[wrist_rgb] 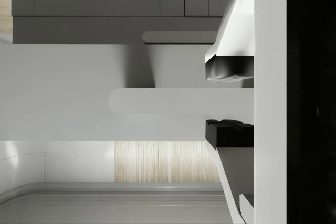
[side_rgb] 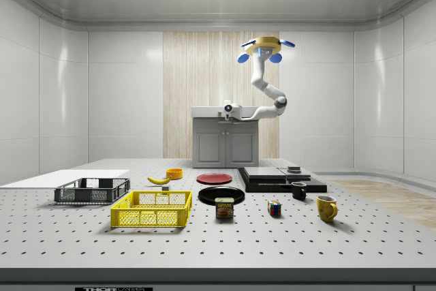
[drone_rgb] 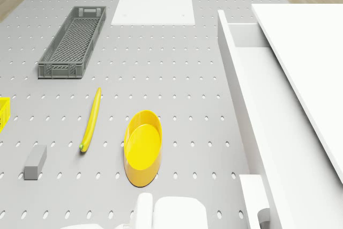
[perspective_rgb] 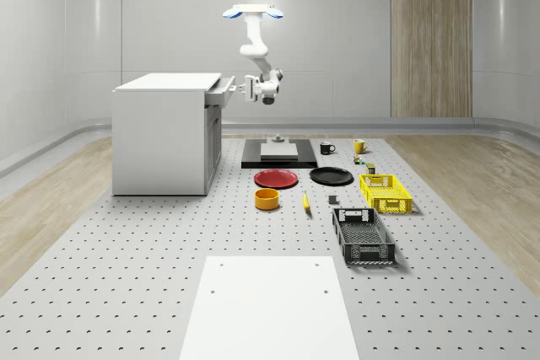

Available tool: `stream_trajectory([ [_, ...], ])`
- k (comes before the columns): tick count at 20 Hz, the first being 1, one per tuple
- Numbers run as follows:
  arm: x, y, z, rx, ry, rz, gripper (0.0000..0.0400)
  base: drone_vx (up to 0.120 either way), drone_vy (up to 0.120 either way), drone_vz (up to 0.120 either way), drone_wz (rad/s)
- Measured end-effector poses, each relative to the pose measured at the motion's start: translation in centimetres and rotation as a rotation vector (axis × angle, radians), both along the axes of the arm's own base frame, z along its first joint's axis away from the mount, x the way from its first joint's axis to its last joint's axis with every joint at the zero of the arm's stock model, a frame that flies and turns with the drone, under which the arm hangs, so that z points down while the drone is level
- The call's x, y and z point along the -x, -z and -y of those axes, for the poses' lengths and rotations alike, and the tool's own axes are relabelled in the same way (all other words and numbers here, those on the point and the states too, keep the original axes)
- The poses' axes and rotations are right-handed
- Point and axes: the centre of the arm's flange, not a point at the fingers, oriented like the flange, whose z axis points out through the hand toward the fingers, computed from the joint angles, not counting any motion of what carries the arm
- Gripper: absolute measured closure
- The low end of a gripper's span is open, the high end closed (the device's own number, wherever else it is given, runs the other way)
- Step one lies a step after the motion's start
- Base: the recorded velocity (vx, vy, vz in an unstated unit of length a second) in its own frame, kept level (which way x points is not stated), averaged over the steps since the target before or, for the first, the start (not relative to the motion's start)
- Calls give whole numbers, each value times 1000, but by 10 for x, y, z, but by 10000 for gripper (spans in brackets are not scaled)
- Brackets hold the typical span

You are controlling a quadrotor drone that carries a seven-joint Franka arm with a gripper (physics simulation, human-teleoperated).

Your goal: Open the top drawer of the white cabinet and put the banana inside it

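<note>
Pulling top drawer of white box-shaped cabinet, partly out. Drone hovers beside cabinet front; gripper clenched on drawer's white bar handle. Keep pull straight, level. Slim yellow banana on perforated grey floor beside yellow bowl.

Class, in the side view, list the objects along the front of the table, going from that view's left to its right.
Grey crate → yellow crate → can → cube → yellow mug.
</note>
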Motion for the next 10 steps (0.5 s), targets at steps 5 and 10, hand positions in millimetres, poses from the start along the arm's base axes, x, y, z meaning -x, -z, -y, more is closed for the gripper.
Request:
stream_trajectory([
  [5, 0, 0, 5, 0, 0, 0, 118, 0, 0, 0, 0],
  [10, 0, 0, 7, 0, 0, 0, 34, 0, 0, 0, 0],
])
